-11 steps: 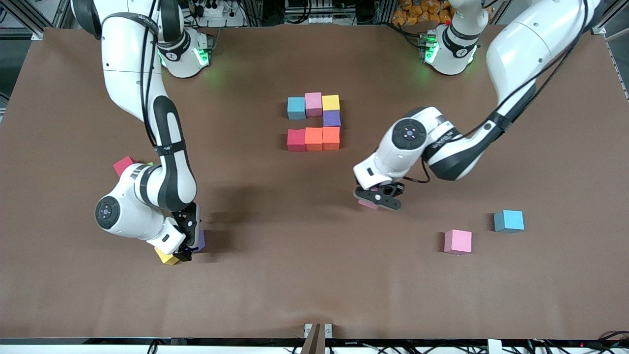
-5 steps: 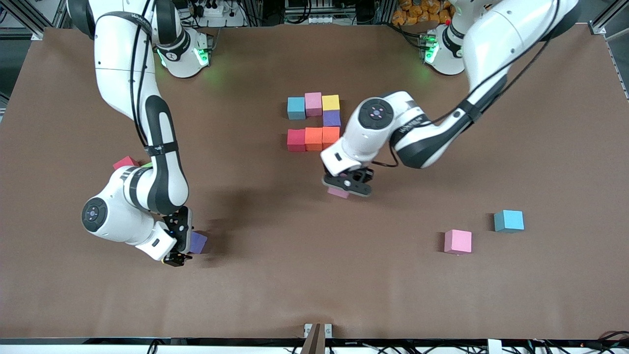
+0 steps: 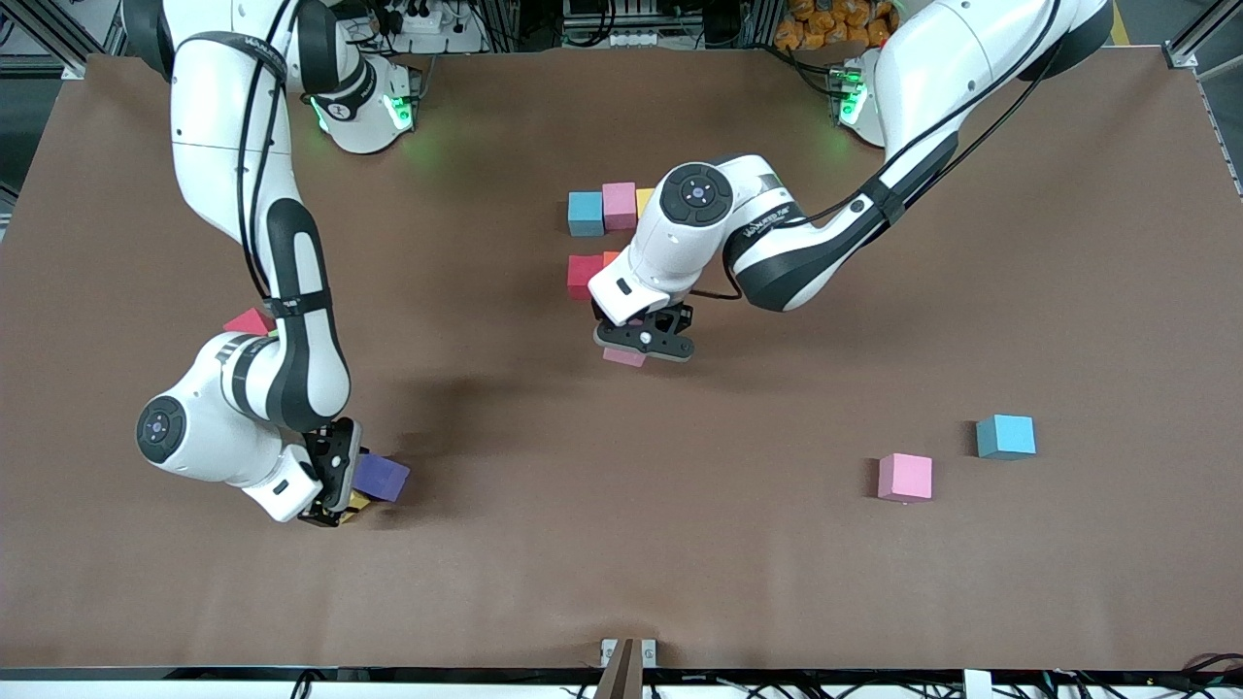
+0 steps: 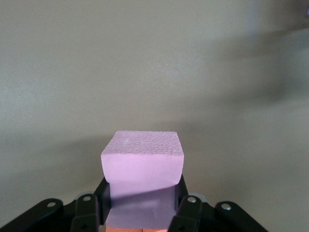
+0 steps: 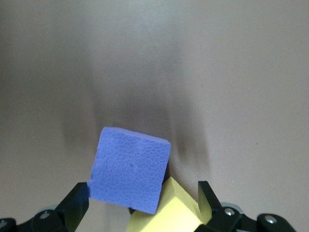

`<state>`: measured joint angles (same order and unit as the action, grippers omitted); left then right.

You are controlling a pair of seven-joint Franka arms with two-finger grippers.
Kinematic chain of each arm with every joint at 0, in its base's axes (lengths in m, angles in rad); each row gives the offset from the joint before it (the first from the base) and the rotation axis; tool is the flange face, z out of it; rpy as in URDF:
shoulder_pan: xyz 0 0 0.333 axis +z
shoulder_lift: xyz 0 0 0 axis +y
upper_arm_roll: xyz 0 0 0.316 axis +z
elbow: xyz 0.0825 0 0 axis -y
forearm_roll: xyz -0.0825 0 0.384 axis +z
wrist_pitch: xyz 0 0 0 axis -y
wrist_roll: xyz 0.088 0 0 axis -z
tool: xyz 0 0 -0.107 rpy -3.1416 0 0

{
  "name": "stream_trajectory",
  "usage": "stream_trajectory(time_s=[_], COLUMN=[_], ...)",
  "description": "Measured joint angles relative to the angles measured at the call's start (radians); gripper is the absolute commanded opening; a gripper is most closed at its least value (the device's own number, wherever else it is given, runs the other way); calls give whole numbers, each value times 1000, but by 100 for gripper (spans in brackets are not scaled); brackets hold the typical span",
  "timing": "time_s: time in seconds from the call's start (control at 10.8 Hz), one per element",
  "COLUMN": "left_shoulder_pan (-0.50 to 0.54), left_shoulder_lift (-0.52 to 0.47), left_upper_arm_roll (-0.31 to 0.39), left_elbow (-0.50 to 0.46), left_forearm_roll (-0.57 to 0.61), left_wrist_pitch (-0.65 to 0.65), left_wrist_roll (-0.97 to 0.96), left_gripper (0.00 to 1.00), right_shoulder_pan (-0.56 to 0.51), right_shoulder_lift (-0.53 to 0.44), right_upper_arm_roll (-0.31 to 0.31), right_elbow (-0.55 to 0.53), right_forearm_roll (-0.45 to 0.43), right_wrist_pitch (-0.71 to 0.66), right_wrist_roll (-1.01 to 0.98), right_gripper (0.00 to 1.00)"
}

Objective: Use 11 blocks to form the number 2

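Left claw (image 3: 641, 342) carrying pink block (image 3: 624, 356) closer to the figure, right claw (image 3: 330, 497) wide open, empty

Left tool (image 4: 143, 212) clamps pink block (image 4: 143, 166) between its fingers (image 4: 87, 215), over bare tabletop (image 4: 154, 63); orange surface (image 4: 142, 228) at 6 o'clock of block.

I see a pink block (image 3: 623, 356) lifted over the tabletop (image 3: 680, 544), with blue (image 3: 586, 213), pink (image 3: 619, 205) and red (image 3: 584, 273) blocks grouped mid-table; loose pink (image 3: 905, 477), blue (image 3: 1006, 436), purple (image 3: 381, 478) and red (image 3: 247, 322) cubes lie apart.
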<state>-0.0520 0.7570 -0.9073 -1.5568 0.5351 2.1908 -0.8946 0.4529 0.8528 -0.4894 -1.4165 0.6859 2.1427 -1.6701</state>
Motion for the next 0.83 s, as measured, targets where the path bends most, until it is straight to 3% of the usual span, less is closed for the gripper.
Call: stream_trajectory(time_s=[0.46, 0.83], left_shoulder_pan=[-54, -236], left_shoulder_lift=[12, 32], left_upper_arm_roll=[38, 228], left_elbow=[33, 111], left_forearm_roll=[-105, -205], left_wrist_pitch=[0, 0], left_wrist_roll=[-4, -5], left_gripper=[48, 50], right_shoulder_pan=[5, 5], right_shoulder_lift=[0, 8], right_upper_arm_roll=[12, 14], right_elbow=[11, 7], right_forearm_roll=[-1, -1], right_wrist_pitch=[-40, -39], right_wrist_roll=[363, 393], right_gripper=[100, 100])
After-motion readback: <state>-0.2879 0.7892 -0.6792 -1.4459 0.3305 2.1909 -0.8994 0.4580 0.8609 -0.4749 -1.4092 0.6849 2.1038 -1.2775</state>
